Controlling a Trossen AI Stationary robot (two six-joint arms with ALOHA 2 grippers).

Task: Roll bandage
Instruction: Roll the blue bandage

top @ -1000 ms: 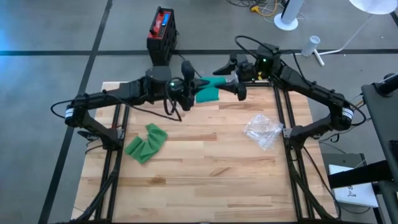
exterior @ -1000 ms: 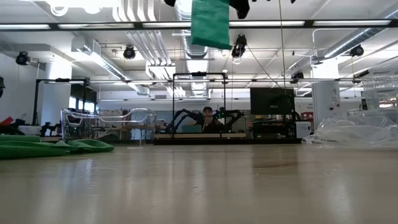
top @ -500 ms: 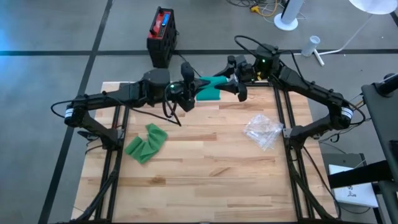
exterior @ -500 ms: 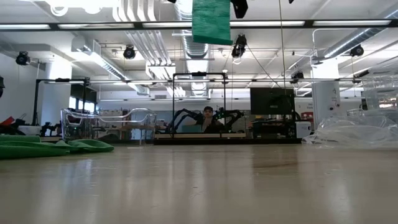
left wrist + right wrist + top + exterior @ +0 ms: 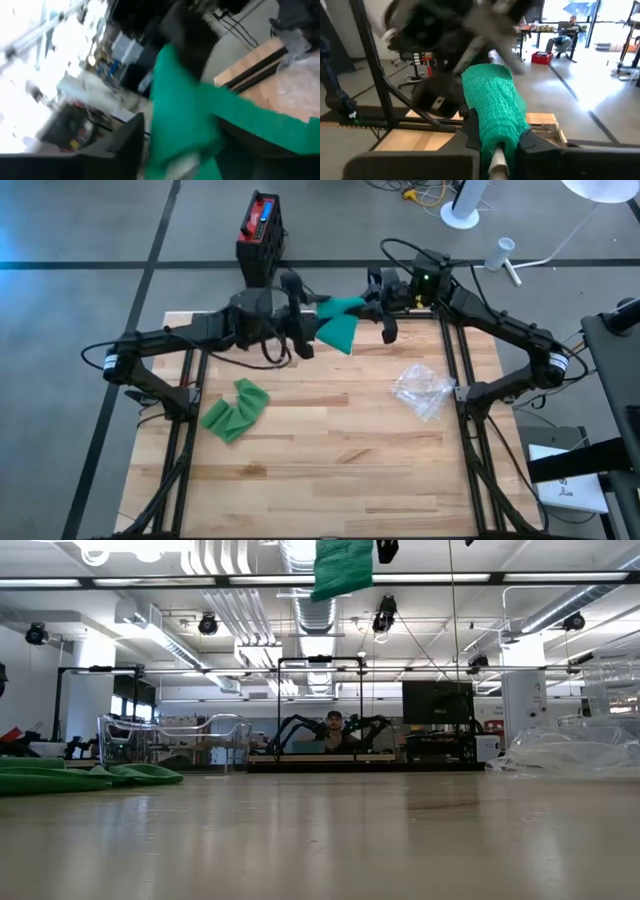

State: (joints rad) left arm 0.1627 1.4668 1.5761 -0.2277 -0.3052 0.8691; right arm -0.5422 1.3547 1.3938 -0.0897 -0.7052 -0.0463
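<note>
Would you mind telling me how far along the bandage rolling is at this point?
Partly done: the green bandage is already wound onto a white core in the right gripper, which is shut on it. In hand: its loose tail hangs above the table's far edge, beside the left gripper. Left: winding in that tail. A second green bandage lies unrolled on the table.

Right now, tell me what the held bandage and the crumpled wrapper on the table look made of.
Bandage: green knitted, stretchy-looking fabric, matte; an open weave shows in the right wrist view. Wrapper: probably thin clear plastic film, glossy; it is see-through and creased.
</note>
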